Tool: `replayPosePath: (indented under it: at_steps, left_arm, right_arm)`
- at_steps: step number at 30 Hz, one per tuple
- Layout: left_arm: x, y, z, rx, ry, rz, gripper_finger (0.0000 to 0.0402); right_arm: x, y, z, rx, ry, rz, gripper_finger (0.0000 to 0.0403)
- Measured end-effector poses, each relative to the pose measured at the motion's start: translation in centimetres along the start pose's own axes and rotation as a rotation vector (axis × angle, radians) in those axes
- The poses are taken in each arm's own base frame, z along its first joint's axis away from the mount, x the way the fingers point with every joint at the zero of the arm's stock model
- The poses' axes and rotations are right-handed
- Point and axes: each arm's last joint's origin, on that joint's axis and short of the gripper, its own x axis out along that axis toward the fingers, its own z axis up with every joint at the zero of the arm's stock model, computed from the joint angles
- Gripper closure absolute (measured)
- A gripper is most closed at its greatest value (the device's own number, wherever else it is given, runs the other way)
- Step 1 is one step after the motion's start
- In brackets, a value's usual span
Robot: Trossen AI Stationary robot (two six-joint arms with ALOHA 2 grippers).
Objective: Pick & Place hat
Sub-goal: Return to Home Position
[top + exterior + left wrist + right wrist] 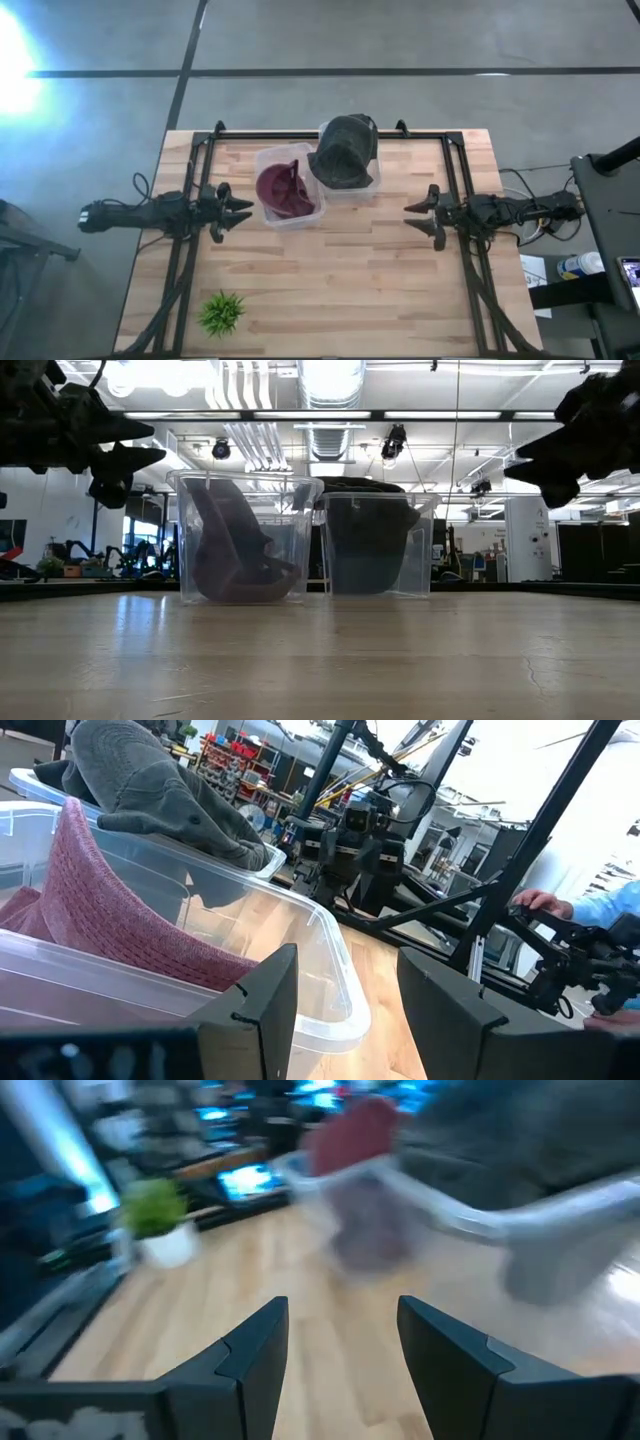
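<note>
Red cap [283, 188] in left bin [297, 222] just ahead of left gripper [240, 209], jaws spread | black cap [343, 152] in right bin [350, 193], farther off | right gripper [414, 216] spread, well apart from bins

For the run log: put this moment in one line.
red cap in left bin; black cap in right bin; left claw open; right claw open

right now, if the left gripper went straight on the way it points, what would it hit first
Most likely the near wall of the left transparent bin holding the red cap; only bare table lies between. The left gripper may just clip the bin's corner; depth is unclear.
</note>
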Motion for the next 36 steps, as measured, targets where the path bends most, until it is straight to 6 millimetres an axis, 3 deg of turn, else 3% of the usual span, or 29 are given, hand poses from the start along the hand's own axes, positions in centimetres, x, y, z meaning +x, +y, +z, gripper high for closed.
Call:
replayPosePath:
  at_steps: [8,14,36]
  left_arm:
    - [0.00,0.00,0.00,0.000,0.000,0.000,0.0235]
    - [0.05,0.02,-0.06,0.001,0.007,0.003,0.0235]
    - [0.08,0.02,-0.07,0.001,0.007,0.003,0.0235]
  right_arm:
    - [-0.56,0.50,0.00,-0.233,-0.013,0.351,0.0218]
    - [-0.47,0.33,-0.02,-0.306,-0.042,0.304,0.0218]
    - [-0.43,0.27,-0.04,-0.278,-0.038,0.287,0.0218]
